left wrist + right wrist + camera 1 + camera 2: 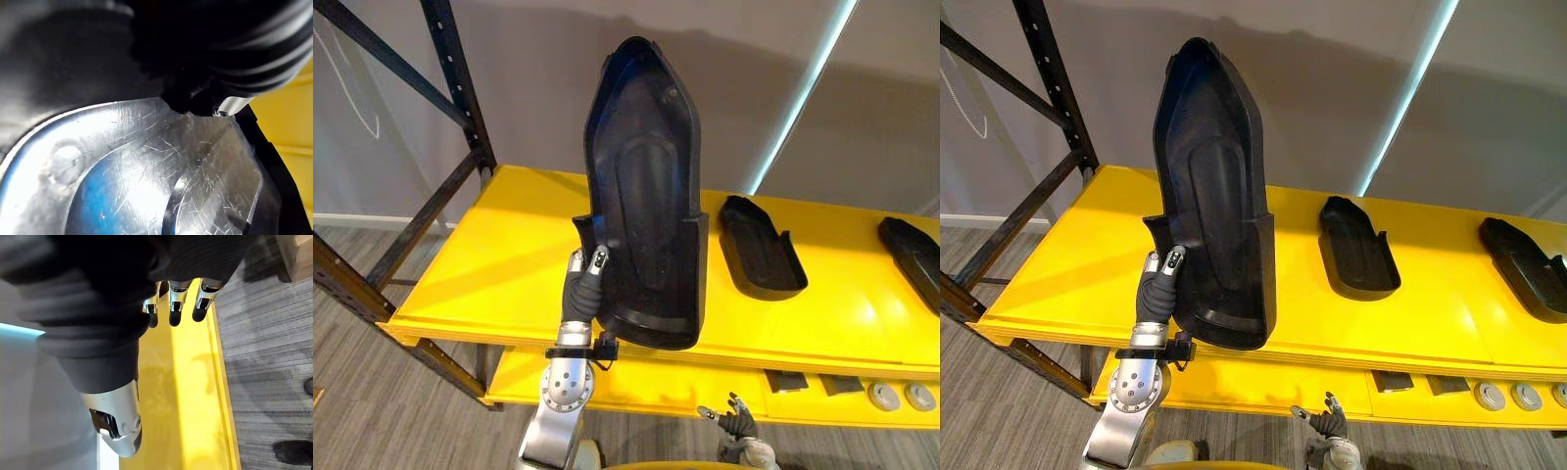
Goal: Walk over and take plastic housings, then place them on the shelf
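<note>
Above the front edge of the yellow shelf [489, 264], your left hand [584, 284] grips the held housing [646, 196] at its lower left rim, fingers curled round the edge and clamped on it. The black shell stands nearly upright, with its long axis running vertically, the narrow tip pointing up and the broad squared end down by the shelf's front lip. Its hollow side faces you, and the left wrist view shows that scuffed inner surface from very close. To your right, a second housing [761, 247] lies flat on the shelf, hollow up, and a third housing [913, 257] lies further right at the edge of view. Your right hand [734, 421] hangs low in front of the shelf, fingers [176, 308] loosely extended and holding nothing.
</note>
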### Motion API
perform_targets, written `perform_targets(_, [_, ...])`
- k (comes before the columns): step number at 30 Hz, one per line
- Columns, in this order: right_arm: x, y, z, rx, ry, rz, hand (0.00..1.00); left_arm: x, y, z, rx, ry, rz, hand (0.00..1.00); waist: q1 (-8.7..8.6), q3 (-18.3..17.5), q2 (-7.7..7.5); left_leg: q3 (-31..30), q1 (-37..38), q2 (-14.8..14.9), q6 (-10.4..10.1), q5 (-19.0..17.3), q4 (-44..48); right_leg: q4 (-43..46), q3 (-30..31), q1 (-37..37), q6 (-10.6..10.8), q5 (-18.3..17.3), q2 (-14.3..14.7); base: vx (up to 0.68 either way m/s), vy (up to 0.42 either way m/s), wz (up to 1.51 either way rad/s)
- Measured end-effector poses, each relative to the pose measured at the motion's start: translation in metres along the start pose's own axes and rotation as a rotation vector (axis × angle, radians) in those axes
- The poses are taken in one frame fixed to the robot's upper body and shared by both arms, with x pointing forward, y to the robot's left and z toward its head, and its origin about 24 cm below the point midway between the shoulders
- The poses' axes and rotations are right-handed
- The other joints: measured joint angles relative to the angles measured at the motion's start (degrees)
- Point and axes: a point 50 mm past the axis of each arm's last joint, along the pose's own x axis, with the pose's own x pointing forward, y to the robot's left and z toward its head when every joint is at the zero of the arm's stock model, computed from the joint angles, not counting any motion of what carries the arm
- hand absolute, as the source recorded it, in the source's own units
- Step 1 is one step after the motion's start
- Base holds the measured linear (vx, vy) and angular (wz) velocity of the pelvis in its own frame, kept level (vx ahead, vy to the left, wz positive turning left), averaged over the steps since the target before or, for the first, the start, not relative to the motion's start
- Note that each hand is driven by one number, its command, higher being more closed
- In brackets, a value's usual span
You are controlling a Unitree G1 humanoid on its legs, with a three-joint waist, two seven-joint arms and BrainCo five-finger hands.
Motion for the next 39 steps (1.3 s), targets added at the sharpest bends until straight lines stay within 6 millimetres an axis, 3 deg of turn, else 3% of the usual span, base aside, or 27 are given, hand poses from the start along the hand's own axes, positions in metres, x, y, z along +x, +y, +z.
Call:
perform_targets(3, [-0.002,-0.003,-0.005,-0.011,0.012,0.009,0.00,0.010,0.018,-0.007,0.091,0.013,0.051,1.00,-0.05,-0.87,0.44,0.23,-0.06,0.85,-0.19,-0.06,-0.23,0.04,2.16,-0.50,0.97,1.05,0.82,0.01,0.007,-0.10])
perform_targets(7, [-0.004,-0.007,-0.012,-0.034,0.035,0.011,0.00,0.032,0.043,-0.022,0.190,0.062,0.146,1.00,-0.22,-1.86,0.50,0.26,1.08,1.47,-1.28,0.73,-1.92,0.02,4.07,-0.79,0.15,2.47,1.64,0.01,-0.003,-0.08])
perform_targets(12, [-0.007,-0.009,-0.026,-0.057,0.087,0.023,0.00,0.042,0.060,-0.035,0.257,0.114,0.184,1.00,-0.67,-3.45,-0.25,0.40,1.98,1.98,-2.63,3.00,-5.92,-0.99,6.58,-1.63,-1.04,4.28,2.56,-0.01,-0.047,-0.09])
perform_targets(14, [-0.008,-0.010,-0.027,-0.064,0.093,0.033,0.00,0.045,0.064,-0.043,0.270,0.148,0.195,1.00,-1.15,-3.49,0.11,0.10,2.61,2.17,-3.03,3.99,-7.73,-1.31,6.88,-1.78,-1.46,5.13,2.96,-0.02,-0.064,-0.03])
perform_targets(20, [-0.007,-0.014,-0.029,-0.065,0.107,0.022,0.00,0.057,0.079,-0.079,0.350,0.320,0.198,1.00,-1.76,-3.48,0.36,0.89,6.24,1.51,-4.14,11.23,-18.57,-2.12,8.90,-3.30,-1.43,5.55,2.89,-0.06,-0.053,-0.11])
perform_targets(23, [-0.005,-0.019,-0.026,-0.080,0.099,0.012,0.00,0.056,0.090,-0.099,0.371,0.431,0.225,1.00,-1.99,-2.77,1.86,0.85,8.13,0.79,-4.11,15.26,-24.53,-3.45,9.65,-4.24,-1.71,5.71,2.69,-0.09,-0.016,-0.20])
perform_targets(27, [-0.004,-0.026,-0.027,-0.076,0.103,-0.009,0.00,0.047,0.099,-0.114,0.381,0.514,0.246,1.00,-2.75,-2.96,2.18,0.89,9.21,0.55,-4.23,17.10,-27.40,-3.86,9.33,-4.62,-1.34,5.48,2.60,-0.08,0.023,0.04])
perform_targets(30, [-0.004,-0.025,-0.027,-0.078,0.107,-0.007,0.00,0.053,0.109,-0.119,0.410,0.554,0.257,1.00,-2.68,-2.60,1.80,0.94,9.12,0.15,-4.05,18.02,-28.05,-4.11,9.27,-4.74,-0.51,5.37,2.20,-0.04,0.055,0.03])
perform_targets(31, [-0.004,-0.025,-0.027,-0.079,0.106,-0.006,0.00,0.057,0.115,-0.117,0.422,0.551,0.270,0.00,-2.70,-2.36,1.82,0.95,9.10,-0.13,-4.04,18.00,-28.27,-4.12,9.24,-4.73,0.38,5.16,1.86,-0.01,0.085,0.00])
perform_targets(34, [-0.004,-0.023,-0.027,-0.077,0.106,-0.003,0.00,0.063,0.128,-0.113,0.442,0.545,0.304,0.00,-2.71,-2.17,1.65,1.30,8.80,-0.94,-3.75,17.79,-28.32,-5.01,9.48,-4.66,1.03,5.33,0.93,0.02,0.076,-0.03])
perform_targets(39, [-0.002,-0.021,-0.025,-0.068,0.109,0.001,0.00,0.076,0.133,-0.107,0.456,0.528,0.312,0.00,-2.70,-1.40,1.23,1.52,8.61,-2.70,-2.91,17.21,-28.32,-5.30,9.58,-4.61,2.68,4.94,-0.88,0.05,0.072,0.02])
